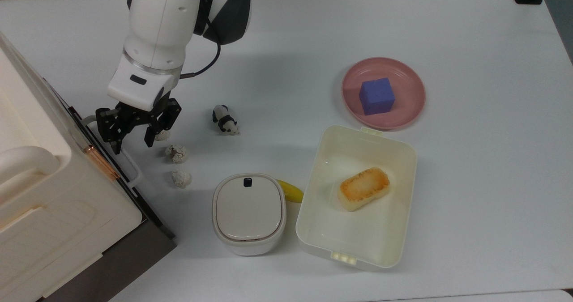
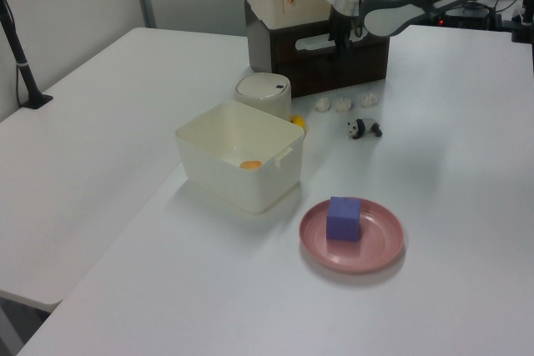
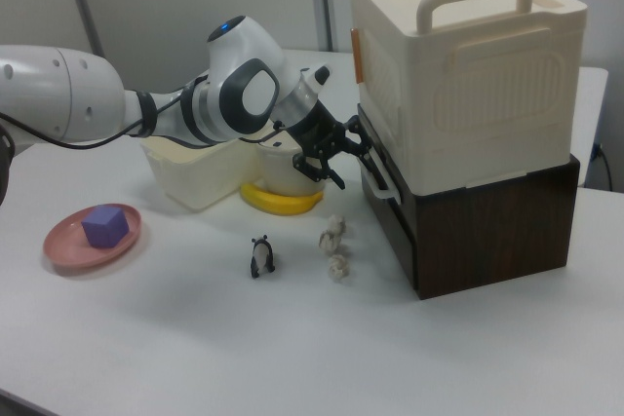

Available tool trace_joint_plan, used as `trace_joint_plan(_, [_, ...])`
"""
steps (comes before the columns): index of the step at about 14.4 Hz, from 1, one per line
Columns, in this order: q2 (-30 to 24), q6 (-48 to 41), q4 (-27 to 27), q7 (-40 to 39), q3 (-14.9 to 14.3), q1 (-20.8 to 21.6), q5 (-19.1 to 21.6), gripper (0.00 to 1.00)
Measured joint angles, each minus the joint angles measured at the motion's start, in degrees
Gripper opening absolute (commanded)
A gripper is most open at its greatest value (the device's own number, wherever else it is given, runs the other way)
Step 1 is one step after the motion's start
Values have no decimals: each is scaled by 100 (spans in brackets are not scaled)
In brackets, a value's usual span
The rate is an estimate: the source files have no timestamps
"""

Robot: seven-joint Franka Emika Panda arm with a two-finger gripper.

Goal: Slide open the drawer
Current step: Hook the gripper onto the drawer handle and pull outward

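Drawer (image 3: 390,204) handle (image 1: 130,163) between open gripper (image 1: 133,139) fingers.

I see gripper (image 1: 131,138) at top view's left, fingers spread, astride white bar handle (image 1: 130,164) of drawer (image 1: 134,244). Dark brown drawer front runs diagonally under cream container (image 1: 53,194). Three crumpled white lumps (image 1: 177,153) just beside gripper, toward top view's right. Toy panda (image 1: 225,120) near them. Small white lidded bin (image 1: 249,213) touching banana (image 1: 291,191). Cream tub (image 1: 358,194) holds toasted bread piece (image 1: 363,188). Pink plate (image 1: 412,96) carries purple cube (image 1: 377,96).
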Motion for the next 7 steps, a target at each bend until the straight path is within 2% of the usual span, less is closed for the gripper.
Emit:
trace_joint_plan(2, [12,12,8,-5,-18,0,-27,39])
trace_joint_plan(7, [4,18,40,15,-43,35,-49,35])
